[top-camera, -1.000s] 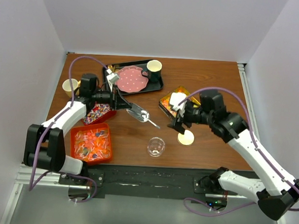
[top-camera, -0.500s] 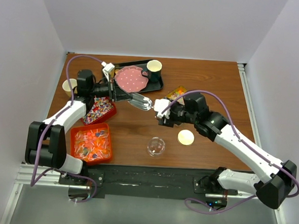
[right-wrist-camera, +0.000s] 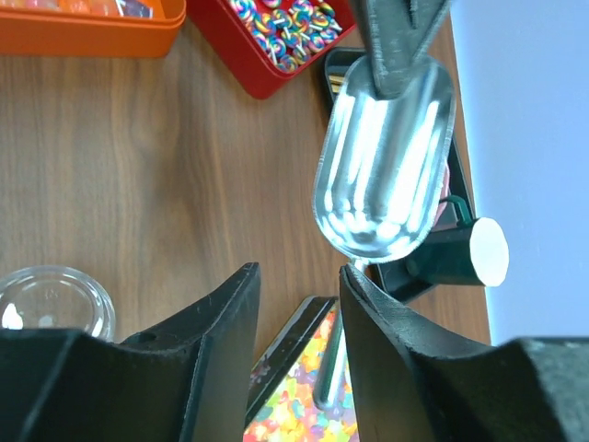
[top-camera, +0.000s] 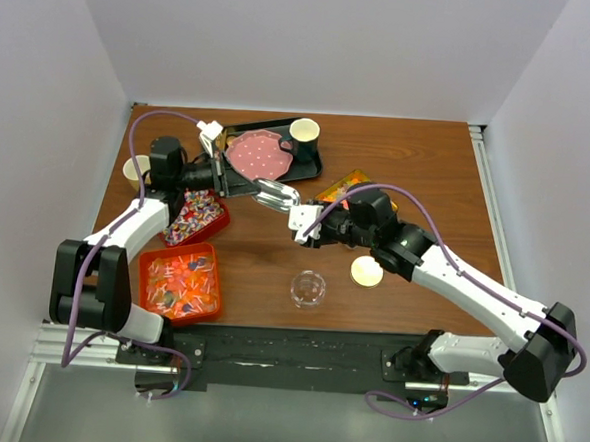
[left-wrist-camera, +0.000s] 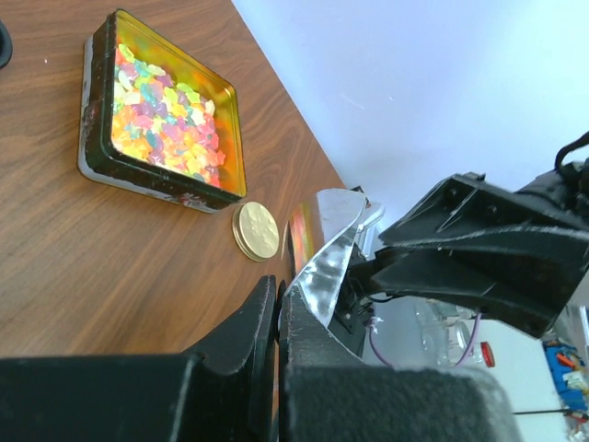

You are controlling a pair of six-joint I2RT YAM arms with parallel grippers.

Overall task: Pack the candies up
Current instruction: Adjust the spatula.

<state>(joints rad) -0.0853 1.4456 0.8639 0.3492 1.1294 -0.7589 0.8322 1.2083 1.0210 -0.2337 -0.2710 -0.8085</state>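
My left gripper (top-camera: 235, 181) is shut on the bowl rim of a metal scoop (top-camera: 277, 193), held in the air by the black tray; the wrist view shows the jaws (left-wrist-camera: 279, 291) pinching the scoop (left-wrist-camera: 327, 258). My right gripper (top-camera: 302, 224) is open (right-wrist-camera: 297, 272) right behind the scoop (right-wrist-camera: 386, 161); the handle lies between its fingers, close to the right one. Orange-red candies fill an orange tray (top-camera: 181, 282). Mixed wrapped candies fill a red tray (top-camera: 195, 218). Tiny bright candies fill a tin (left-wrist-camera: 166, 115), partly hidden by the right arm in the top view (top-camera: 339, 187).
A clear glass bowl (top-camera: 308, 289) stands at the front middle, a round gold lid (top-camera: 366, 271) to its right. The black tray (top-camera: 308, 170) at the back holds a pink dotted plate (top-camera: 257, 157) and a dark green cup (top-camera: 303, 136). A paper cup (top-camera: 135, 169) stands far left.
My right gripper has moved left from the tin and lid to just behind the scoop's handle. My left gripper has drawn the scoop back toward the black tray.
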